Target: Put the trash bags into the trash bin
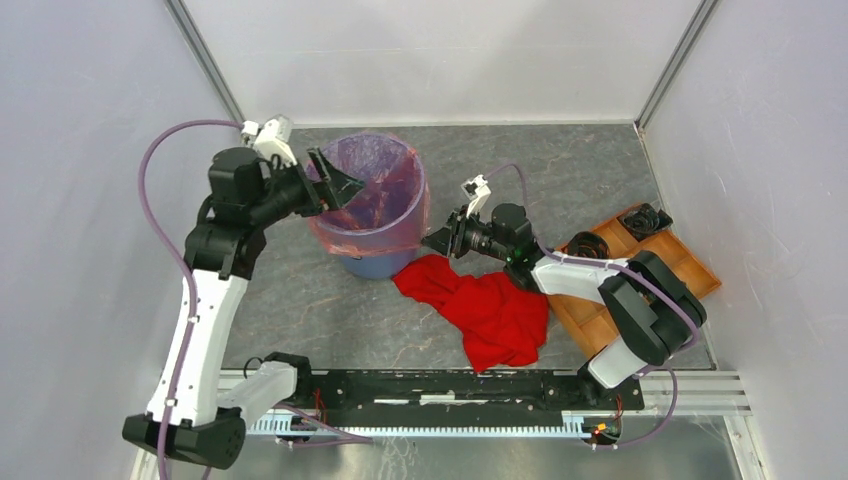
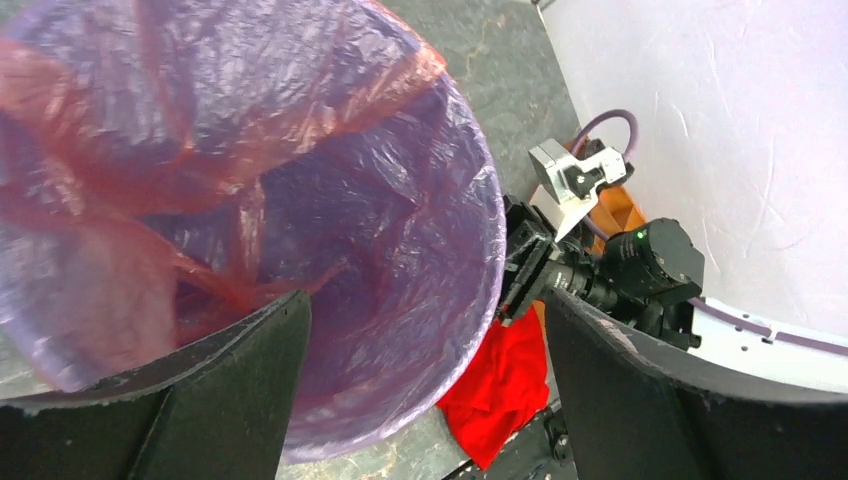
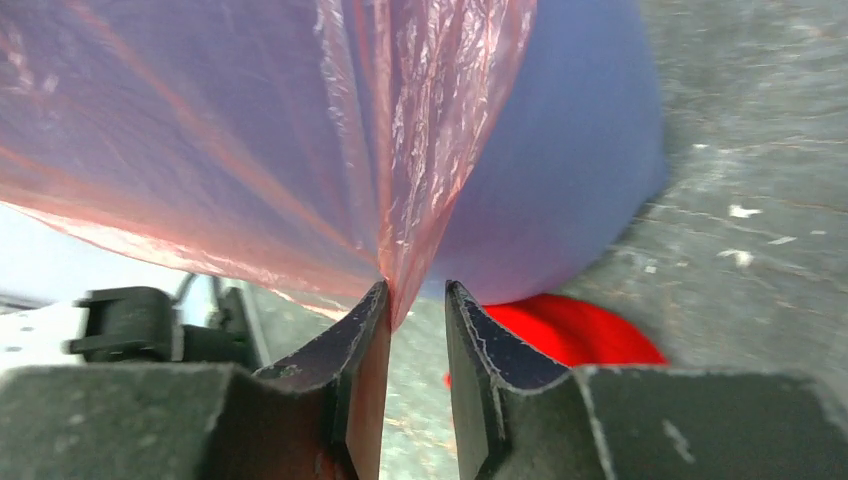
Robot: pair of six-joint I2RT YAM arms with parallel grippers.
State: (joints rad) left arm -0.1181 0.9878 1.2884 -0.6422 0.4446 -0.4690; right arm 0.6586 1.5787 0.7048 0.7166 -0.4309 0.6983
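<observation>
The blue trash bin [image 1: 375, 262] stands at the back left of the table. The translucent red-orange trash bag [image 1: 370, 190] lines its inside and drapes over the rim. My left gripper [image 1: 338, 178] is open and empty, hovering over the bin's left rim; in the left wrist view its jaws [image 2: 425, 300] straddle the bag-lined opening [image 2: 300, 180]. My right gripper [image 1: 437, 241] is at the bin's right outer wall. In the right wrist view its jaws [image 3: 415, 290] stand narrowly apart, and a hanging fold of the bag [image 3: 250, 140] touches the left fingertip [image 3: 372, 300], in front of the bin wall [image 3: 560, 170].
An opaque red cloth [image 1: 485, 305] lies on the table right of the bin, under the right arm. An orange-brown compartment tray [image 1: 690, 265] with black items [image 1: 585, 243] sits at the right. White walls enclose the table.
</observation>
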